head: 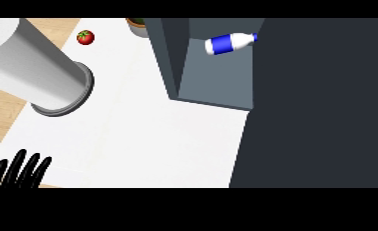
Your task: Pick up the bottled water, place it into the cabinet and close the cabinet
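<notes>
**Bottle lies inside the open cabinet, one hand idle at lower left**

The bottled water (227, 44) is white with a wide blue band round its middle and a blue cap. It lies on its side, tilted, in the upper centre-right of the frame, inside the cabinet (214, 82). The cap points right and slightly up. Nothing grips it.

The cabinet interior is slate grey and stands open. A big dark panel (317, 105) fills the right side of the frame, and the cap tip sits right at its edge. I can't tell whether the panel is the door or the cabinet's side.

The left hand (15, 176) is at the lower left corner, with black fingers straight, spread and pointing up. It holds nothing, and its palm is cut off by the frame edge. The right hand does not show.

A fat grey cylinder (40, 70) with a dark rim fills the upper left over the white counter (148, 135); it is cut by the frame. A small red fruit (86, 37) sits at upper left. A pot (137, 26) at the top edge is half hidden by the cabinet wall, and its contents are unclear.
</notes>
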